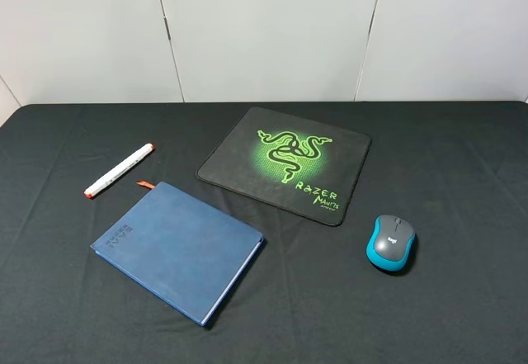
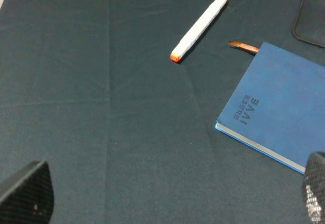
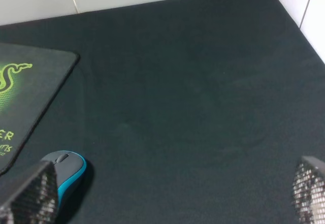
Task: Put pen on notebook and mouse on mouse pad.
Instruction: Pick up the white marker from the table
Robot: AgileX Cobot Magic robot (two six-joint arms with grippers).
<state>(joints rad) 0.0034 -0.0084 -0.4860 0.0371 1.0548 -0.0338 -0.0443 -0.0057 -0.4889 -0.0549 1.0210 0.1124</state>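
My left gripper [image 2: 170, 198] is spread wide. Only its two dark fingertips show at the edges of the left wrist view, with bare black tablecloth [image 2: 101, 107] between them and nothing held. My right gripper [image 3: 167, 193] is equally wide and equally empty, its tips framing bare cloth.

The mouse pad [image 1: 346, 153] lies flat near the middle of the table, black with a green snake logo, and nothing rests on it. The mouse [image 1: 390, 242], grey on top with teal sides, sits on the cloth just off the pad's near right corner, not touching it. In the right wrist view it lies just ahead of one of my fingertips. The dark blue notebook [image 1: 177, 248] lies closed, near the pad's near left corner. The white pen [image 1: 120, 170] with orange-red ends lies on the cloth to the left of the pad, beyond the notebook and clear of it.

I judge that neither step has begun. Next, my left gripper needs to travel to the pen, line its fingers up across the barrel, and close. My right gripper needs to straddle the mouse's teal sides.
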